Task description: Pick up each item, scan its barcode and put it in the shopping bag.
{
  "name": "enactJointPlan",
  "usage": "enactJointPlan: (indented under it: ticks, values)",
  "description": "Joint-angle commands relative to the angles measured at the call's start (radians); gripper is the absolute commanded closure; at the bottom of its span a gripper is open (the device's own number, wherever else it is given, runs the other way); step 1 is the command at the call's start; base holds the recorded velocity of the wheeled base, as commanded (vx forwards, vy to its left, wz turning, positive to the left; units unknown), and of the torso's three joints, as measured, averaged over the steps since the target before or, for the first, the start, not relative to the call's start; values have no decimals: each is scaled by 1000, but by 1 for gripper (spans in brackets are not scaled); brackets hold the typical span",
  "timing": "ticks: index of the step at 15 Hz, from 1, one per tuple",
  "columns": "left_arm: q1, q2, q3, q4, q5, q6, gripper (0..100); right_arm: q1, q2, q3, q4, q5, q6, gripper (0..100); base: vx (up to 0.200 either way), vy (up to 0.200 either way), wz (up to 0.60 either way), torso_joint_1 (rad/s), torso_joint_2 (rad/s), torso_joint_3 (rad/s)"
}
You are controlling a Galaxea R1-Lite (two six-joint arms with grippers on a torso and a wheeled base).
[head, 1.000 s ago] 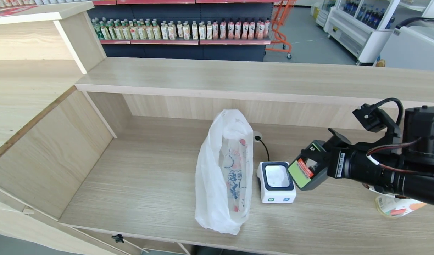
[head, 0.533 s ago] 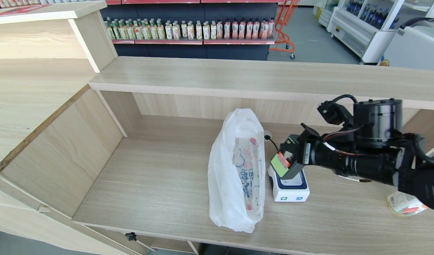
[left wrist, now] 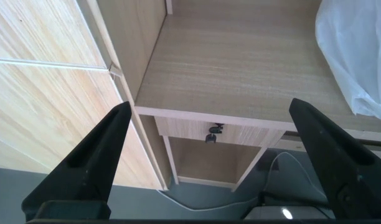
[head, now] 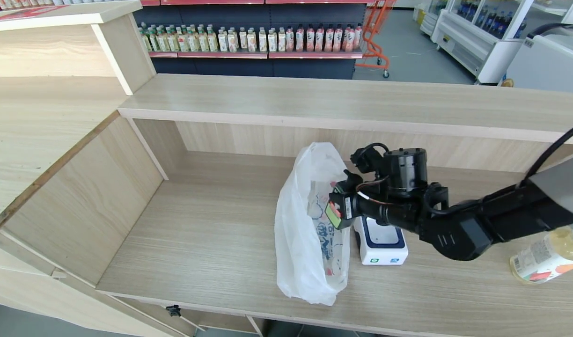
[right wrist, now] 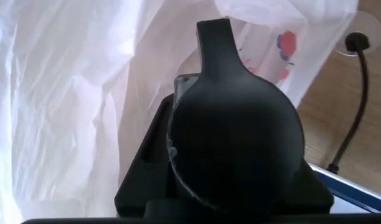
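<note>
My right pincer (head: 339, 209) is clamped on a small box (head: 333, 216) and holds it in the air against the right side of the shopping bag (head: 305, 243), near the bag's top and just above the left edge of the scanner (head: 382, 243). The box's labelled face, red above and green below, is turned toward the bag. The long side of that face runs steeply up and down, leaning a little. The bag lies on the counter (head: 211, 243), long axis running front to back, mouth upward, touching the scanner's left side. A bottle (head: 544, 256) lies on its side well to the right, its length running from near-left to far-right; I cannot tell which end is the cap. My left pincer (left wrist: 210, 106) hangs out past the counter's front edge, spread wide and holding nothing.
</note>
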Motion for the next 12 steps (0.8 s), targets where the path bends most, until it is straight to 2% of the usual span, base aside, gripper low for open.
enactJointPlan:
  ticks: [1,7,8,10,12]
  values:
    - [0,1,0,0,1,0,0,31,100,-45,-14,-3,-33,100,0,0,0,0,0,0]
    - [0,0,0,0,1,2,0,55,197,-114,-56,-27,-123,100,0,0,0,0,0,0]
    - [1,0,0,0,1,0,0,55,209,-109,-83,-39,-134,0,0,0,0,0,0,0]
    - [1,0,0,0,-1,0,0,57,209,-102,-102,-41,-126,0,0,0,0,0,0,0]
    - [1,1,0,0,1,0,0,57,168,-83,-94,-36,-48,0,0,0,0,0,0,0]
